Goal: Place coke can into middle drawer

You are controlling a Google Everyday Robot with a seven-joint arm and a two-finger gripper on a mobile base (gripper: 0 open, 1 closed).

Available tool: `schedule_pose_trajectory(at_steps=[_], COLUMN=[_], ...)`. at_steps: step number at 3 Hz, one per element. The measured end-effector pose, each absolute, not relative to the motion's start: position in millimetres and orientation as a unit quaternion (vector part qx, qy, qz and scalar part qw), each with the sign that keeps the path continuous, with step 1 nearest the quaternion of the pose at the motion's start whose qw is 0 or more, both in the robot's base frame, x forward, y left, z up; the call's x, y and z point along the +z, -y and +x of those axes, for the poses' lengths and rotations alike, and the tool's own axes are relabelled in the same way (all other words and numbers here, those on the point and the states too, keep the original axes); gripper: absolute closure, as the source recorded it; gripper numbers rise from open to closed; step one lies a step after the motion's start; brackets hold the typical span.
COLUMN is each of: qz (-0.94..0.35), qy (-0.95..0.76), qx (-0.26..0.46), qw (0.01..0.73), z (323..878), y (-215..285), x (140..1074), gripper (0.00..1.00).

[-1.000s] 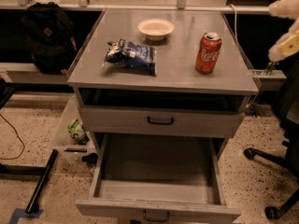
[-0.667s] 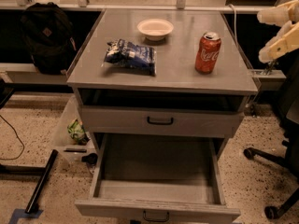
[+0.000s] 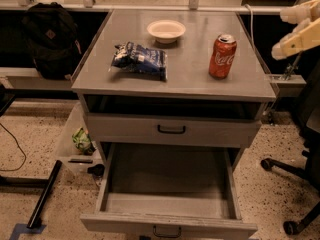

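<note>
Sitting upright on worktop [image 3: 190,81], right side, near front edge: coke can [image 3: 222,56]. Hovering off worktop's right edge, beside can but well apart from it: end effector [image 3: 281,33], fingers spread, gripping nothing. Pulled out at bottom, grey floor bare: middle drawer [image 3: 170,179]. Directly above it: shallower drawer front [image 3: 210,133] with black handle. Left of can: blue snack bag [image 3: 140,60]. Behind bag: white bowl [image 3: 166,30].
</note>
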State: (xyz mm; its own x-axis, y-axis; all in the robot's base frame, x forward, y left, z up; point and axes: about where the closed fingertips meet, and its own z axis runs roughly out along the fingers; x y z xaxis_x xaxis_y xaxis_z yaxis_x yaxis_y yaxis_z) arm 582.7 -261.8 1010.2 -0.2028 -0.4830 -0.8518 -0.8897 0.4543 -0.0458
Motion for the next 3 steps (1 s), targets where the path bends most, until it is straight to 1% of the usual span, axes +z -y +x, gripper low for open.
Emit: schedule_pose_trajectory(at_steps=[1, 2, 3], qz=[-0.386, -0.371, -0.371], qy=[-0.766, -0.764, -0.764], qx=[0.218, 0.209, 0.209], qw=[0.465, 0.484, 0.484], z=[614.3, 627.4, 627.4], y=[279.4, 281.2, 281.2], x=[1012.2, 1017.5, 1017.5], gripper=[0.00, 0.00, 0.00])
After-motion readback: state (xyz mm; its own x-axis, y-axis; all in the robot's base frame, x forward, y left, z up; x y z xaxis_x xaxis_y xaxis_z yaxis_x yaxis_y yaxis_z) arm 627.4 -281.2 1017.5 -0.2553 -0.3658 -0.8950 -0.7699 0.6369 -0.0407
